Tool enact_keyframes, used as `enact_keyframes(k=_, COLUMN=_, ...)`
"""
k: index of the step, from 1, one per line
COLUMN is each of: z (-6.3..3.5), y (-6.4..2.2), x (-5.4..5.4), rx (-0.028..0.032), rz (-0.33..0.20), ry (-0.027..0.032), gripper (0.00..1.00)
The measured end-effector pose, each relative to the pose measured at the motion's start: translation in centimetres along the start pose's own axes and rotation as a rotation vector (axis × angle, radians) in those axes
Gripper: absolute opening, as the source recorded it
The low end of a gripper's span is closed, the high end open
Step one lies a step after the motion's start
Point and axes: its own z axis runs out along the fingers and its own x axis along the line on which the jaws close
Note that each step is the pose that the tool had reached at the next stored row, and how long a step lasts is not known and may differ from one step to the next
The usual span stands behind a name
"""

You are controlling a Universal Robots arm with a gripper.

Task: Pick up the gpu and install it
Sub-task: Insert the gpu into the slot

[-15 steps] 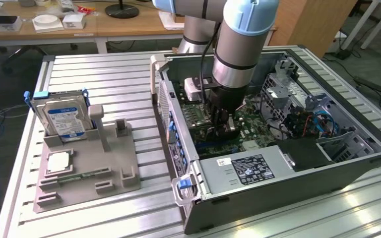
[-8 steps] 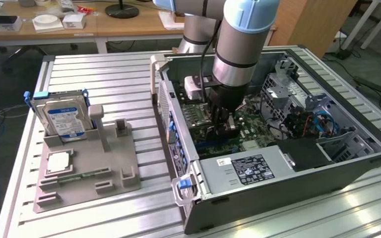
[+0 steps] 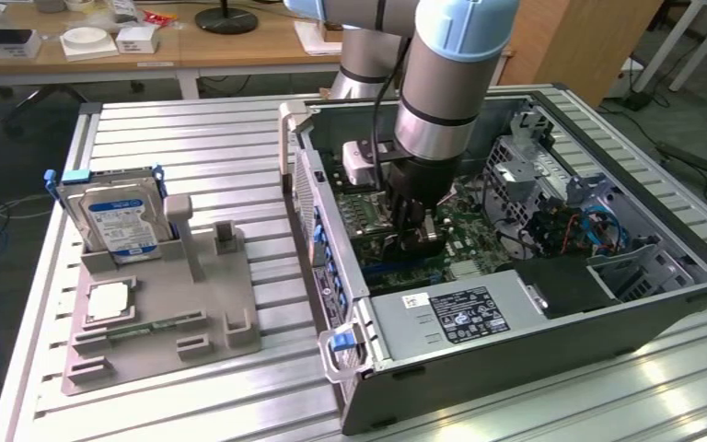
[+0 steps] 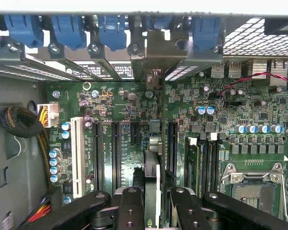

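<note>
The arm reaches down into the open case (image 3: 648,276), which lies on its side on the slatted counter (image 3: 206,138), and the pincer (image 3: 412,226) hangs just above the green board (image 3: 477,235) inside. In the wrist view the pincer (image 4: 152,201) is closed on the gpu (image 4: 152,163), a thin dark card seen edge-on between the black fingers (image 4: 131,206); its bracket end (image 4: 153,52) points toward the row of blue clips (image 4: 67,28) on the case's slotted wall. The card stands upright over the board among the long black slots (image 4: 116,153); whether it is seated in one cannot be told. The case also holds a bare chip socket (image 4: 252,184), a grey power box (image 3: 464,313) with a label at its near end, and loose blue cables (image 3: 599,226) toward the exterior view's right. On the exterior view's left, a grey tray (image 3: 163,313) on the counter carries an upright drive (image 3: 118,216) with a blue label and a small square chip (image 3: 108,301).
</note>
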Motion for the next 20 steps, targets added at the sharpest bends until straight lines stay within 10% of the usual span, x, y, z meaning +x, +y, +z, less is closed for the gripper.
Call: enact_keyframes(k=20, z=0.52, y=0.03, x=0.02, rx=-0.0001, rz=0.0, ry=0.0004, gripper=0.26)
